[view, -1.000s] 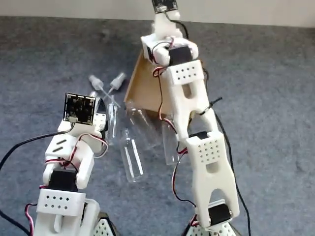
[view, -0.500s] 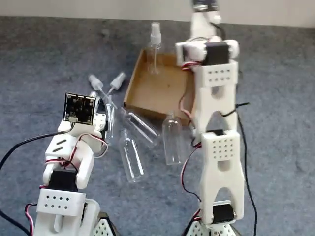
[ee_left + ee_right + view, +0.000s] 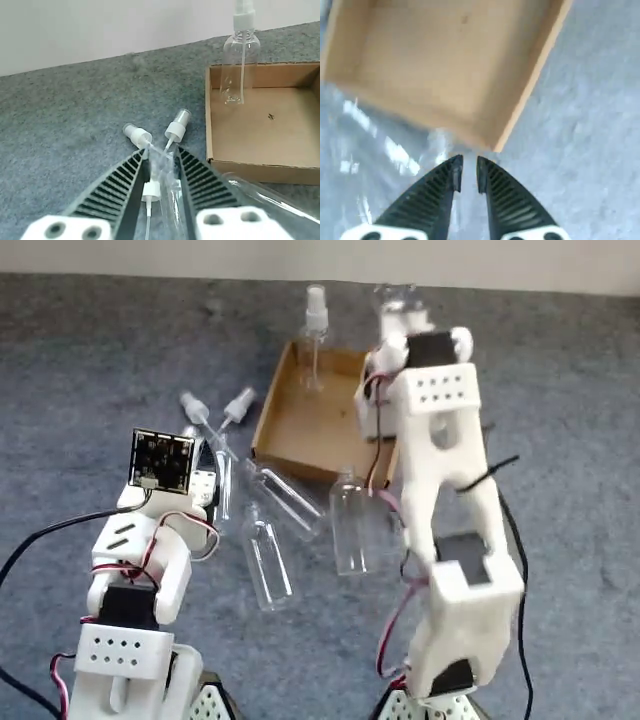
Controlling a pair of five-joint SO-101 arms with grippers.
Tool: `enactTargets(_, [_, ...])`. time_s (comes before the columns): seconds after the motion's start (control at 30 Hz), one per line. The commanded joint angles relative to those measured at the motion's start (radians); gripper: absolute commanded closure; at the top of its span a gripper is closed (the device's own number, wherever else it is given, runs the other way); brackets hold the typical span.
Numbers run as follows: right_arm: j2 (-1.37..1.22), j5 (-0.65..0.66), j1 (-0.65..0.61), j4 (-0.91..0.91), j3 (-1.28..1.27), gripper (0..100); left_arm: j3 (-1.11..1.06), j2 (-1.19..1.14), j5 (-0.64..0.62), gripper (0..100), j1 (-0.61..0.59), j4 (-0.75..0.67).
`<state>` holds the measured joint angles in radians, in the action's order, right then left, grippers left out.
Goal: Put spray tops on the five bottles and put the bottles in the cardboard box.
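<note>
A clear bottle with a spray top (image 3: 315, 335) stands upright in the far left corner of the cardboard box (image 3: 300, 435); the left wrist view shows the same bottle (image 3: 241, 65). My right gripper (image 3: 467, 172) is shut and empty, just over the box's near right corner (image 3: 520, 120). The right arm (image 3: 435, 400) stretches over the box's right side. Left of the box, my left gripper (image 3: 160, 172) is shut above a clear bottle (image 3: 167, 195) lying on the carpet, with a white spray top (image 3: 150, 190) showing between its fingers. Two loose spray tops (image 3: 195, 405) (image 3: 240, 400) lie just beyond.
Three uncapped clear bottles (image 3: 270, 560) (image 3: 290, 500) (image 3: 350, 525) lie on the grey carpet in front of the box, between the two arms. Open carpet spreads to the far left and right.
The right arm swung from the box's left side to its right and drew back. That uncovered the capped bottle standing in the box. The left arm kept still.
</note>
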<state>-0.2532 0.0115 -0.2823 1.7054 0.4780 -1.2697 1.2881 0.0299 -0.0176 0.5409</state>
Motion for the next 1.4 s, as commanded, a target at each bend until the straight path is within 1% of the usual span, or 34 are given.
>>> enactTargets(0.0, [0.222,0.003,-0.067,-0.156,-0.303,99.5,0.013,0.002,-0.003,95,-0.007,-0.025])
enactTargets(0.07, [0.302,0.0,-0.085,-0.234,-0.453,99.4,0.015,0.002,-0.003,95,-0.007,-0.025])
enactTargets(0.13, [0.371,-0.026,-0.09,-0.298,-0.593,96.9,0.015,0.002,-0.003,95,-0.007,-0.025])
enactTargets(0.3, [0.487,-0.101,-0.137,-0.432,-0.869,80.7,0.015,0.002,-0.003,95,-0.001,-0.025])
enactTargets(0.4, [0.515,-0.187,-0.171,-0.453,-0.97,74.2,0.015,0.002,-0.003,95,0.019,-0.023])
enactTargets(0.5, [0.518,-0.252,-0.185,-0.536,-0.99,72.3,0.015,0.002,-0.003,95,0.024,-0.023])
enactTargets(0.63, [0.493,-0.276,-0.186,-0.644,-1.033,72.3,0.015,0.004,-0.003,95,0.021,-0.023])
enactTargets(0.8, [0.463,-0.279,-0.186,-0.7,-1.099,72.4,0.015,0.004,-0.002,95,0.022,-0.023])
enactTargets(0.9, [0.458,-0.275,-0.186,-0.704,-1.122,73.0,0.015,0.004,-0.002,95,0.022,-0.023])
enactTargets(0.97, [0.464,-0.275,-0.185,-0.697,-1.127,77.8,0.015,0.004,-0.002,95,0.022,-0.023])
enactTargets(1.1, [0.466,-0.272,-0.182,-0.697,-1.124,93.4,0.015,0.004,-0.002,95,0.022,-0.023])
enactTargets(1.17, [0.466,-0.267,-0.18,-0.694,-1.124,98.8,0.015,0.004,-0.002,95,0.021,-0.025])
enactTargets(1.3, [0.513,-0.141,-0.18,-0.581,-1.119,99.4,0.015,0.004,-0.002,95,0.019,-0.025])
enactTargets(1.37, [0.581,-0.132,-0.179,-0.532,-1.119,99.4,0.015,0.004,-0.002,95,0.019,-0.025])
